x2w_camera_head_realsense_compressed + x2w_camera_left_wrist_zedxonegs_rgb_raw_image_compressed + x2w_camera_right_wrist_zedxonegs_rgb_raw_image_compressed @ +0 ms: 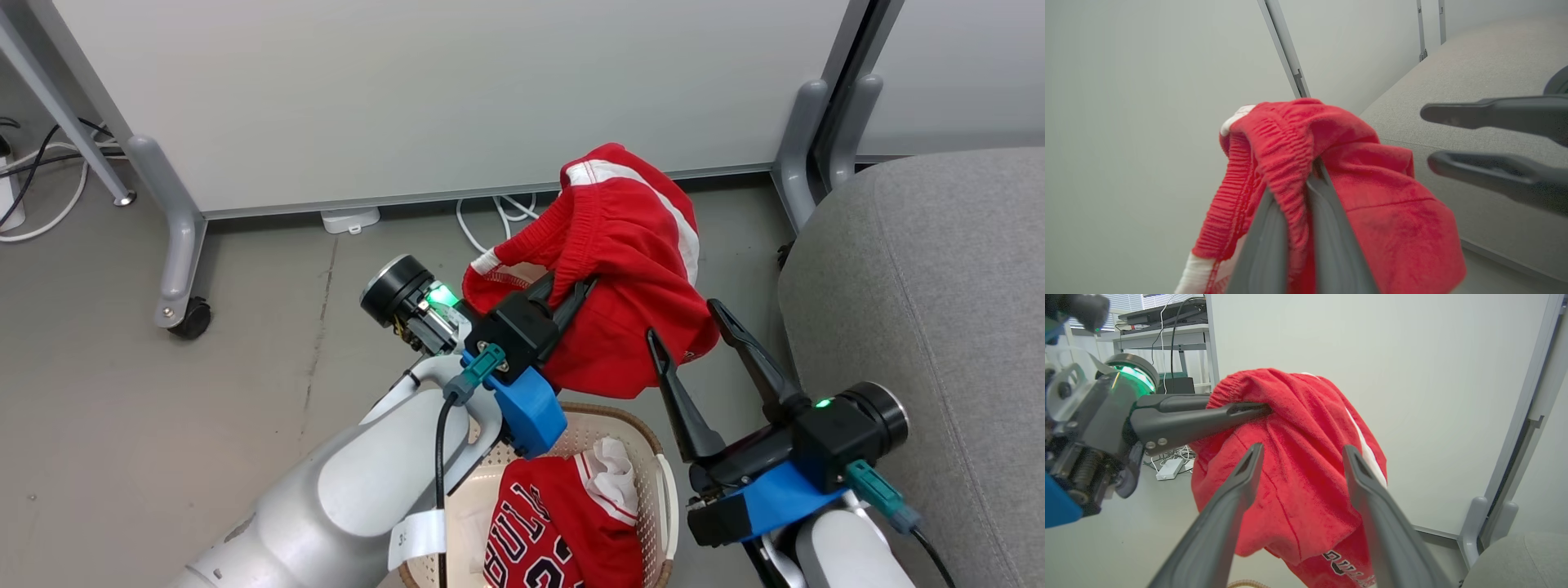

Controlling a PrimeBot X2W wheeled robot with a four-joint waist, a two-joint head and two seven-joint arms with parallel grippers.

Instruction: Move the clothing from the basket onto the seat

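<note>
A: Head view: pinching the red shorts [629, 269] in the shut left gripper [569, 287], up above the basket [645, 445]; holding the right gripper [684, 320] wide open, empty, just beside.

B: Thin pinch; could slip and drop short of the seat [939, 286]; could snag on that open right gripper too.

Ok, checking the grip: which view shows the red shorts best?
The right wrist view: the shorts hang from the left pincer, side-on, shut on the waistband. The head view shows them from above, that pincer partly in front; the left wrist view, a close-up of the waistband.
</note>
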